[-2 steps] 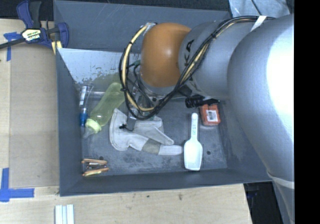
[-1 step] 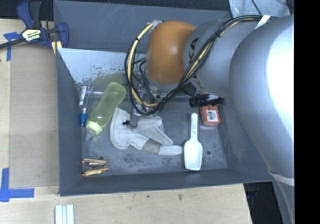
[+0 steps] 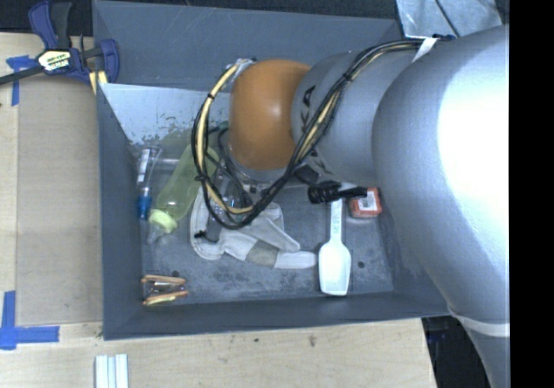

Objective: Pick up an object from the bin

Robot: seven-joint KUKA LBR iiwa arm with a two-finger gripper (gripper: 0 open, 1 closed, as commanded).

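Note:
My gripper (image 3: 225,197) is low in the middle of the bin, under the arm's orange cover and cable loops. It sits right above the left end of a crumpled white and grey work glove on the bin floor. Just left of it lies a yellow-green squeeze bottle (image 3: 176,190), its cap pointing toward the front. I cannot see anything held.
A clear tube with a blue cap (image 3: 144,184) lies by the left wall. A white spatula (image 3: 334,258) lies at the front right, with a small orange and white item (image 3: 368,203) behind it. Wooden clothespins (image 3: 164,288) rest in the front left corner. The arm covers the bin's right side.

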